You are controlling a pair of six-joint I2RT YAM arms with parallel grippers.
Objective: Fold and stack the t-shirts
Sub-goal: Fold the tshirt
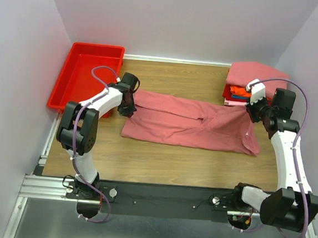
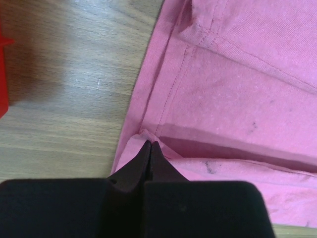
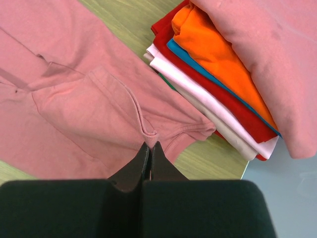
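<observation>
Lying lengthwise across the middle of the worktop (image 1: 166,164), the salmon-pink t-shirt (image 1: 189,123) stretches from near the left edge toward the right edge, with a fold running along its length.

The left gripper (image 2: 150,147) sits at the shirt's left end, its two black fingers pressed together on a doubled edge of the pink cloth, beside a stitched hem. Bare wood shows just to the left of that edge.

The right gripper (image 3: 150,147) is at the shirt's right end, near the right edge of the worktop. Its fingers are likewise closed, pinching a ribbed rim of the cloth where it bunches into a small lip.

A stack of folded t-shirts (image 3: 225,82) stands in the far right corner, just beyond the right gripper. A large pink one is on top, with orange, blue, red, pale pink and beige layers under it. The pinched end of the salmon-pink shirt reaches the foot of this stack.

A red bin (image 1: 88,74) occupies the far left corner, close to the left arm.
</observation>
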